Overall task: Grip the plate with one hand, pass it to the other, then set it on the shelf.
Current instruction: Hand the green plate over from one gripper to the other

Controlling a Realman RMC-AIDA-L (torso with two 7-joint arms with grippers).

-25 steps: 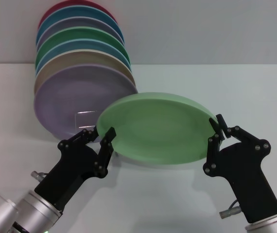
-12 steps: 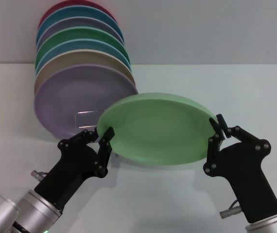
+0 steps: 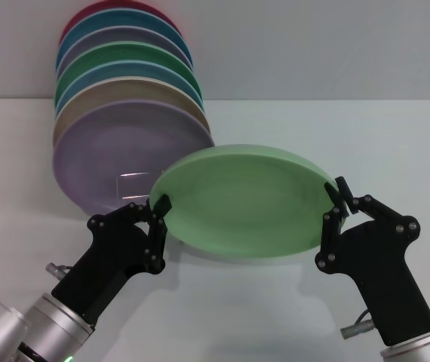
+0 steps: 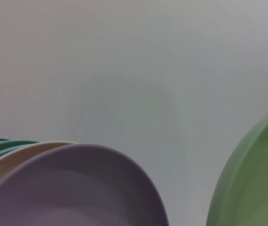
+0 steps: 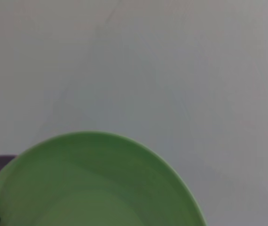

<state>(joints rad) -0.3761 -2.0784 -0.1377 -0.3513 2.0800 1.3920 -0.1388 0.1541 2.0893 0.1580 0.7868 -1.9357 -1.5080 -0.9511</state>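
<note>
The pale mint-green plate (image 3: 241, 200) hangs tilted above the white table between my two grippers. My right gripper (image 3: 336, 200) is shut on its right rim. My left gripper (image 3: 157, 205) is closing on its left rim, one finger on top and one underneath. The plate also shows in the left wrist view (image 4: 251, 183) and in the right wrist view (image 5: 91, 188). A thin silver wire loop of the shelf (image 3: 133, 176) shows in front of the lavender plate, just behind the left gripper; most of the shelf is hidden.
Several coloured plates stand on edge in a row at the back left (image 3: 124, 75), with the lavender plate (image 3: 102, 154) in front. A pale wall rises behind the white table (image 3: 396, 143).
My left gripper has stayed at the plate's left rim and its fingers are closing on it. The right gripper and the plate have stayed still.
</note>
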